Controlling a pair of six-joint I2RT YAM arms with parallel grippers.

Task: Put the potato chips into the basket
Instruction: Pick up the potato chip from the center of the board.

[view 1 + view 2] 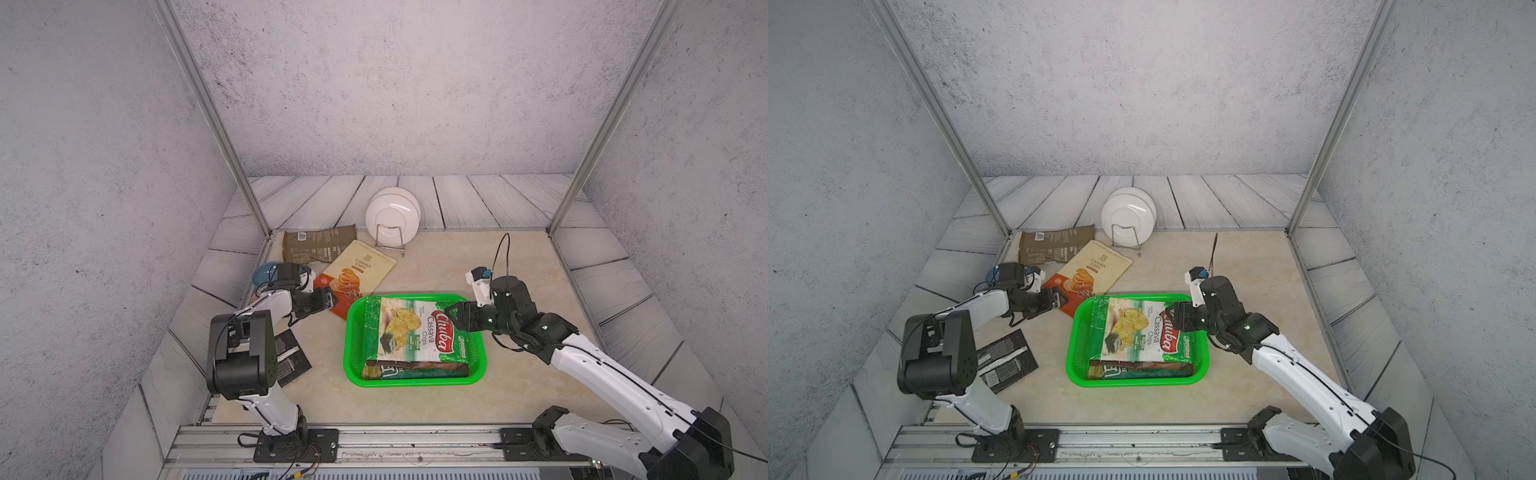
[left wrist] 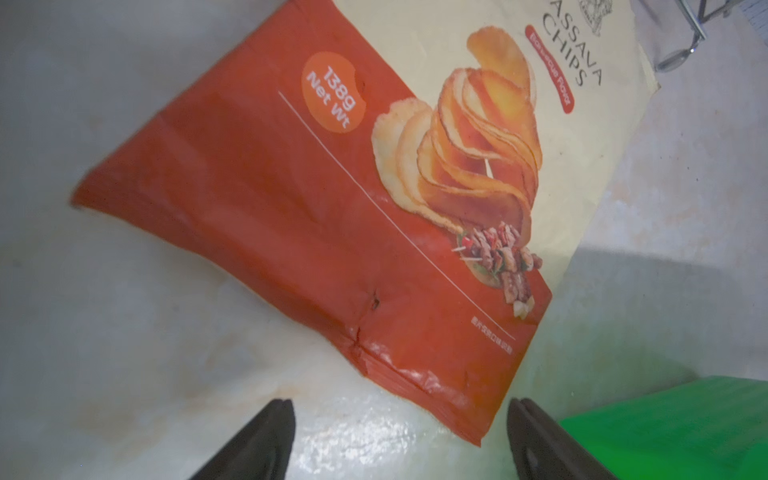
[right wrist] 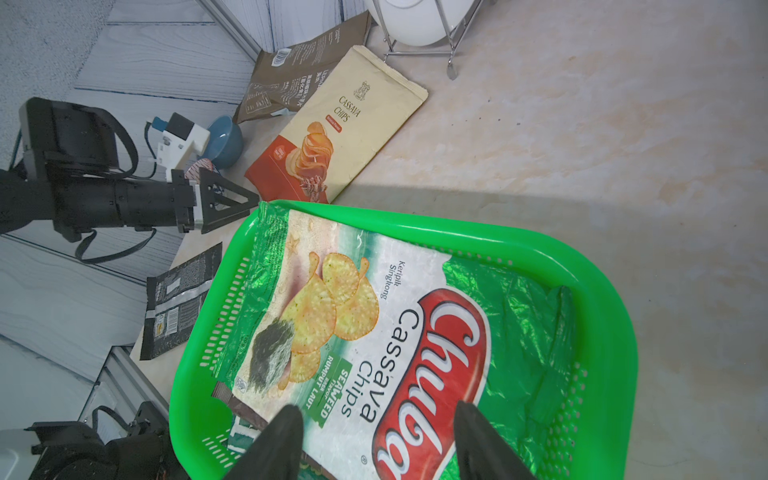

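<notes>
The Chuba bag (image 1: 409,332) lay on a second bag (image 1: 415,368) in the basket (image 1: 415,382), the cassava bag (image 1: 360,272) behind-left on the counter (image 1: 440,266).

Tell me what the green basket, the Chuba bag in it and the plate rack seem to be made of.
Basket: moulded plastic, glossy bright green; slotted walls and thick smooth rim.
Chuba bag: thin printed plastic film, probably foil-lined; it crinkles and glints.
Plate rack: bent metal wire, shiny chrome-like finish; thin rods with bright highlights.

The Chuba bag (image 1: 411,332) is showing green, white and red inside the bright green perforated basket (image 1: 351,345).
</notes>
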